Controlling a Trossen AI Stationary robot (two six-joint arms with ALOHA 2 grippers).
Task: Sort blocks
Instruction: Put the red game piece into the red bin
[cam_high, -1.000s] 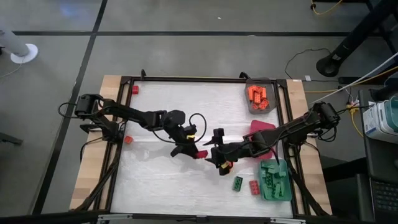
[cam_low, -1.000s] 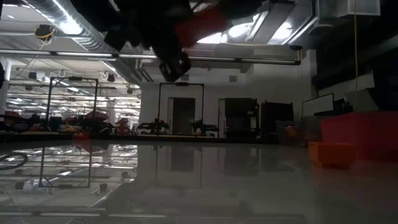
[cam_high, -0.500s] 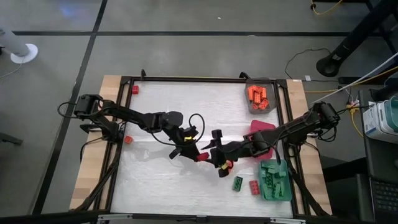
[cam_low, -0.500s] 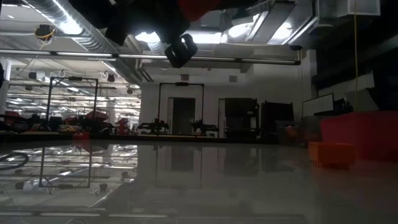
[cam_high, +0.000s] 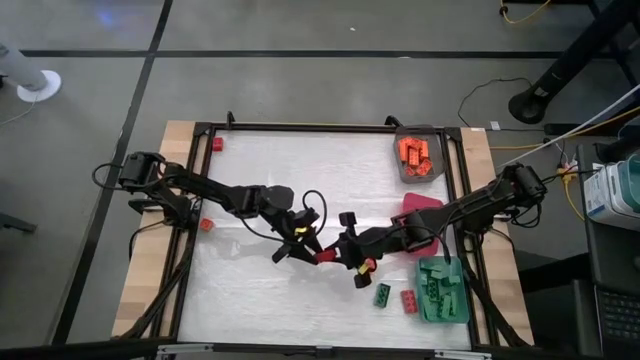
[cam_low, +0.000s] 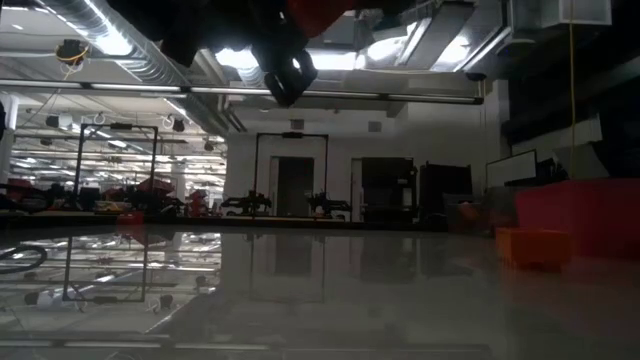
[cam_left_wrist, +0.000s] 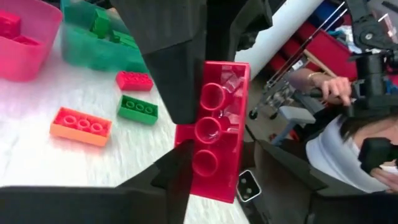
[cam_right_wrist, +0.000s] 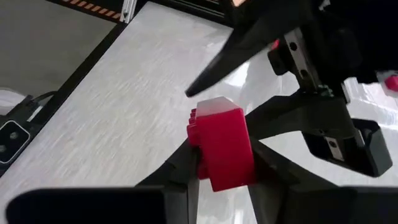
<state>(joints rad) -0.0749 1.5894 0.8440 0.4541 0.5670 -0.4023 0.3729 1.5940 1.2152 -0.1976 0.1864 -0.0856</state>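
We see a small red studded plastic brick up in the air over the middle of the white tabletop; the right tool pinches it tight; the left tool is half open beside it, touching it.

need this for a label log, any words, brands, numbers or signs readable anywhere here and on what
None can be read in any view.
The red block between the two tools shows bare studs, with no lettering that can be made out.
The loose blocks and trays carry no print.
Yellow tags on the arms are too small to read.
Room gear behind the table is too dark and far off to read.
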